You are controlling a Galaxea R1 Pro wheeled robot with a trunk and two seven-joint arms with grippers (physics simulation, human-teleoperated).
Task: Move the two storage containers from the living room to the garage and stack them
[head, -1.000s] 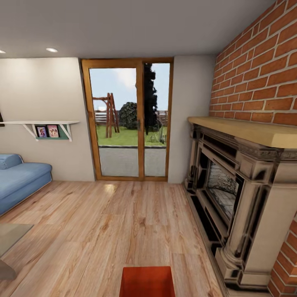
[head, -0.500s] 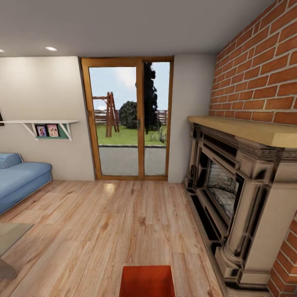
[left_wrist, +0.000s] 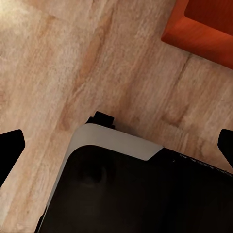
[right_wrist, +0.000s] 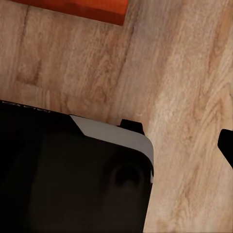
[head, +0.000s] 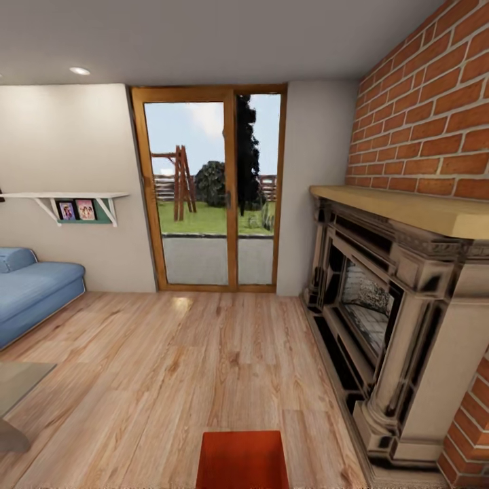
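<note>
While the robot stands in the living room [head: 170, 353], the head view has tipped a bit since a moment ago: the glass doors [head: 210, 190] and the wall shelf [head: 64, 200] sit higher in the picture, and a little more of the red bin [head: 242, 459] shows at the bottom edge. The things themselves have not moved; only the camera has.

The head view shows the blue sofa [head: 30, 292], the stone fireplace [head: 387, 312] and the brick wall [head: 428, 115], and the garden past the doors.

The left wrist view looks straight down at the wood floor [left_wrist: 87, 63]. The left claw [left_wrist: 119, 145] has its two dark tips at the far sides of the picture, so it is wide open with nothing in it. The robot's black and grey base [left_wrist: 126, 184] lies under the claw, and a corner of the red bin [left_wrist: 204, 29] rests on the floor out past it, well apart from the tips.

The right wrist view shows one dark tip of the right claw [right_wrist: 226, 145] at the picture's edge; I cannot tell how far it is open. The base [right_wrist: 73, 174] is below it, and an edge of the bin [right_wrist: 77, 9] lies beyond.
</note>
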